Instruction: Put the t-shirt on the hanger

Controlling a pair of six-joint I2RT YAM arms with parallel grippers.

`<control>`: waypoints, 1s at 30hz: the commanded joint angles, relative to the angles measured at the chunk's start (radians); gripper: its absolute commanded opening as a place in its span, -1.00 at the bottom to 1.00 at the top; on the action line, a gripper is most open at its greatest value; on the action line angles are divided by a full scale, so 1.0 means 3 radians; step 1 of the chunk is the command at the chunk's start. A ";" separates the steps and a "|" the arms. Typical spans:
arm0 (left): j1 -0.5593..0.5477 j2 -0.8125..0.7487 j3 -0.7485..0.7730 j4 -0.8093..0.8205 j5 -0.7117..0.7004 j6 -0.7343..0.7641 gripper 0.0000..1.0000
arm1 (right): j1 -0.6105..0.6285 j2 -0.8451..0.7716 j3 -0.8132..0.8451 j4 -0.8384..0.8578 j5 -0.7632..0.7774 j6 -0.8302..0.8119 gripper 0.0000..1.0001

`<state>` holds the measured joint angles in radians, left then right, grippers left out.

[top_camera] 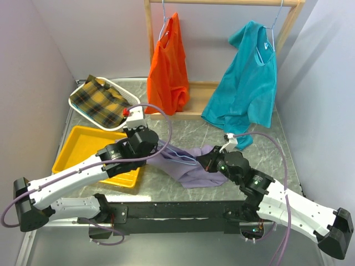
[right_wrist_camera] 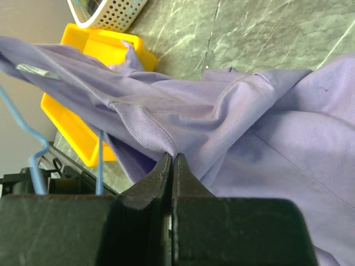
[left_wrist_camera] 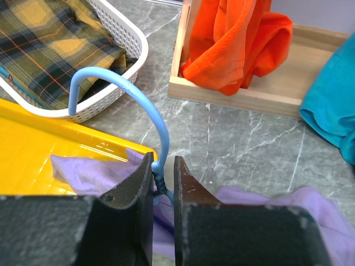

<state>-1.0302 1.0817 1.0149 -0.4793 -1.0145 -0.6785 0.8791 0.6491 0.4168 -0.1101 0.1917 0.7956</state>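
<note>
The lavender t-shirt [top_camera: 188, 166] lies bunched on the table between my two grippers. The light blue wire hanger [left_wrist_camera: 145, 105] is held at its twisted neck by my left gripper [left_wrist_camera: 163, 166], hook pointing up; its wire runs into the shirt [left_wrist_camera: 266, 208]. In the top view the left gripper [top_camera: 154, 145] is at the shirt's left end. My right gripper [right_wrist_camera: 172, 160] is shut on the ribbed collar of the t-shirt [right_wrist_camera: 222, 111]; hanger wire [right_wrist_camera: 28, 133] shows at the left. In the top view the right gripper [top_camera: 204, 162] is at the shirt's right side.
A yellow tray [top_camera: 83, 149] lies left of the shirt, a white basket [top_camera: 102, 102] with plaid cloth behind it. A wooden rack [top_camera: 222, 3] at the back holds an orange garment [top_camera: 169, 66] and a teal t-shirt [top_camera: 247, 77] on hangers.
</note>
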 commanded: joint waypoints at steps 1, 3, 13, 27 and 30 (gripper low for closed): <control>0.0064 0.0137 0.0216 -0.0084 -0.0146 -0.0039 -0.97 | 0.0020 -0.0154 0.0099 -0.0047 0.0128 -0.0019 -1.00; 0.0069 0.0178 0.0227 -0.0115 -0.0202 -0.0050 -0.97 | 0.0015 -0.0185 0.0150 -0.0098 0.0164 -0.0019 -1.00; 0.0218 0.0275 0.0257 -0.0018 -0.0044 -0.0019 -0.97 | 0.0020 -0.0348 0.0267 -0.0277 0.0149 -0.0065 -1.00; 0.0248 0.0429 0.0385 -0.0003 -0.0034 0.0022 -0.97 | 0.0020 -0.0629 0.0569 -0.0610 0.0087 -0.0105 -1.00; 0.0248 0.0459 0.0431 -0.0033 -0.0014 0.0012 -0.97 | 0.0020 -0.0635 0.0605 -0.0625 0.0000 -0.0146 -1.00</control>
<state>-0.9634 1.2083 1.0904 -0.4919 -1.0008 -0.6952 0.8795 0.4816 0.5415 -0.2829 0.1997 0.7795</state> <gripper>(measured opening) 0.153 0.022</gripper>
